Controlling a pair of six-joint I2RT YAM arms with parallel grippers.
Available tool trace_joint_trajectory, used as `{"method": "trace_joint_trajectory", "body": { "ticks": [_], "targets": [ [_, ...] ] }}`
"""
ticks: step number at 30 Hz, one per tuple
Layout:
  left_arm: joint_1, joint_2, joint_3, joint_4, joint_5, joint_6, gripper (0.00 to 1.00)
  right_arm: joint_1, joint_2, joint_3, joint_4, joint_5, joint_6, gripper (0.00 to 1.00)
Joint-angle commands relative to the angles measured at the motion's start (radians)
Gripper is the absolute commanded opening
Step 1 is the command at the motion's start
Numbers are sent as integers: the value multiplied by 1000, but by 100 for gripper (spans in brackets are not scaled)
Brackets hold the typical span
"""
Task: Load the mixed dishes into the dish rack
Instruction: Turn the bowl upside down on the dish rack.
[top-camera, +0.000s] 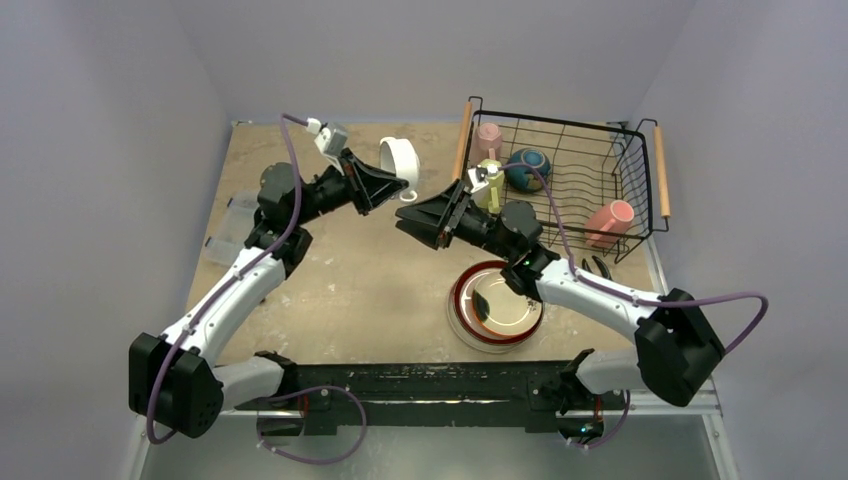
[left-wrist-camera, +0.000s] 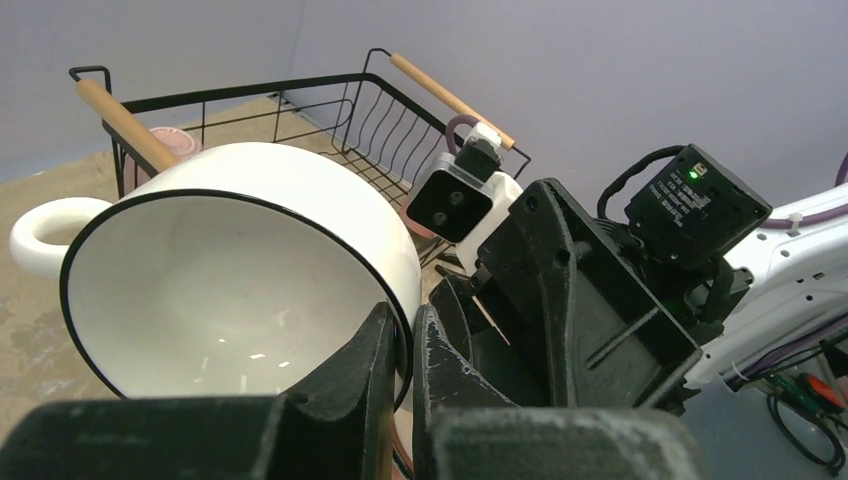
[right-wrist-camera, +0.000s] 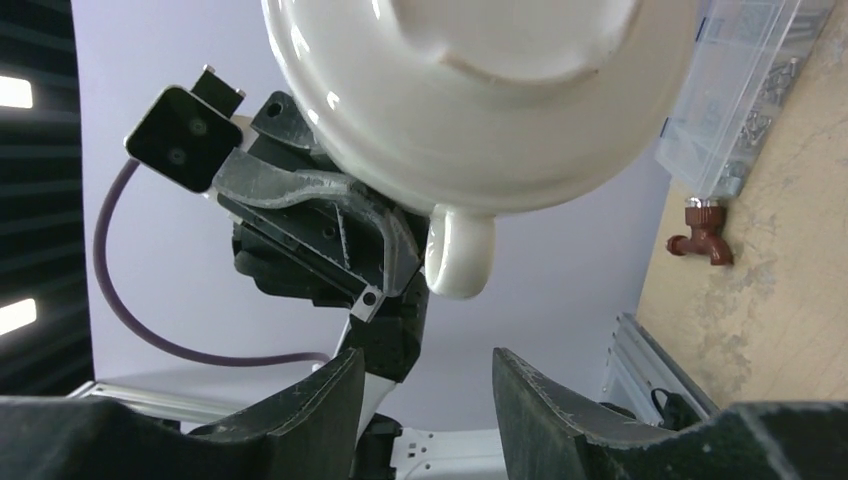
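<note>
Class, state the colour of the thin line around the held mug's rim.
Black, edging the white mug; the left wrist view shows it best.

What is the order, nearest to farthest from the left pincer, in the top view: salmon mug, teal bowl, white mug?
1. white mug, gripped by the left pincer itself.
2. teal bowl, middle of the dish rack.
3. salmon mug, rack's right side.

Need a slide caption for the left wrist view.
Left jaws pinch the rim of the white mug, its mouth toward the camera, with the dish rack behind.
</note>
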Motion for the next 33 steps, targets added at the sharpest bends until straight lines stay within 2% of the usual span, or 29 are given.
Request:
{"method": "trace_joint_trajectory", "body": {
  "ticks": [1,8,21,27,33],
  "targets": [
    [-2,-12,42,187,52,-6,0,-33,2,-28,82,37,69,47],
    [-4,25,46,247,98,-57,0,-72,32,-65,190,14,140,42],
    [-7,70,60,271,142,-88,0,-110,-18,-50,86,33,90,43],
    [-17,76,61,290,153,-95,0,-110,10,-24,90,38,98,39],
    [-22,76,60,290,155,-93,0,-103,23,-9,85,38,98,38]
  ]
}}
